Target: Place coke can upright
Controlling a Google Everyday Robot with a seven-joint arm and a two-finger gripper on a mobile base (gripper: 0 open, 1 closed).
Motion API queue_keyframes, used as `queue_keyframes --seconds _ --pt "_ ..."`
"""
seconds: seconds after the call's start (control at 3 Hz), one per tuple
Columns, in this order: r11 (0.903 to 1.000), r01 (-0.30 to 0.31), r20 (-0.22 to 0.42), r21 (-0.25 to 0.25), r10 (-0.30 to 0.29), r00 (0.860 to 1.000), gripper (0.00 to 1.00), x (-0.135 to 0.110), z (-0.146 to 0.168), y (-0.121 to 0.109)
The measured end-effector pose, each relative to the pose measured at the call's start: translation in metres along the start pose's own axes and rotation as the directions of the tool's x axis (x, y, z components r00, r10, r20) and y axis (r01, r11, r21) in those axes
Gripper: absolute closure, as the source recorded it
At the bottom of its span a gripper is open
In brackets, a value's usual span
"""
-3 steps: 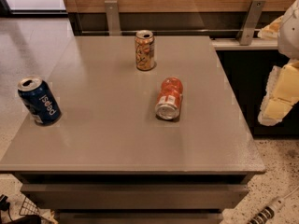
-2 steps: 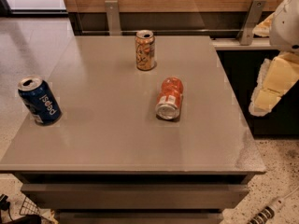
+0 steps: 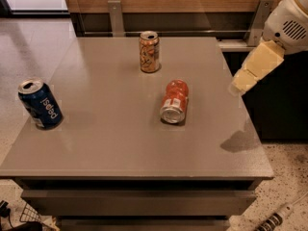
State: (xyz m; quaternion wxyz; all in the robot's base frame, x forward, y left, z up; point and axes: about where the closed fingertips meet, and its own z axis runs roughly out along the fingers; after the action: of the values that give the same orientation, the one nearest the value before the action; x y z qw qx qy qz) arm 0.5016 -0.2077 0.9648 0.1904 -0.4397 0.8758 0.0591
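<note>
The coke can (image 3: 174, 101), red-orange with a white label patch, lies on its side a little right of the middle of the grey table (image 3: 110, 134), its silver top facing the front edge. My gripper (image 3: 242, 83), a cream-coloured part on the white arm, hangs in the air over the table's right edge. It is to the right of the can and above it, and touches nothing. Its shadow falls on the table's right front corner.
A blue Pepsi can (image 3: 40, 104) stands upright near the left edge. An orange-tan patterned can (image 3: 149, 51) stands upright at the back middle. A wooden wall with metal brackets (image 3: 115, 14) runs behind the table. A cable end (image 3: 272, 220) lies on the speckled floor at lower right.
My arm and gripper have moved left, from beyond the table's right side to over its right edge. The cans have not moved.
</note>
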Motion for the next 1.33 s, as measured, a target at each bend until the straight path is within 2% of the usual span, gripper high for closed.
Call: queue_keyframes --seconds 0.33,0.67,1.0,1.33 --pt "0.9751 -0.217 -0.003 0.043 0.218 0.976 0.0 -0.015 0.007 -0.016" --pt "0.9311 -0.352 -0.035 0.096 0.356 0.934 0.0 -0.026 0.012 -0.032" --pt "0.8516 -0.506 -0.032 0.135 0.515 0.857 0.0 -0.027 0.021 -0.038" --pt "0.8069 -0.575 -0.016 0.136 0.582 0.813 0.0 -0.028 0.02 -0.037"
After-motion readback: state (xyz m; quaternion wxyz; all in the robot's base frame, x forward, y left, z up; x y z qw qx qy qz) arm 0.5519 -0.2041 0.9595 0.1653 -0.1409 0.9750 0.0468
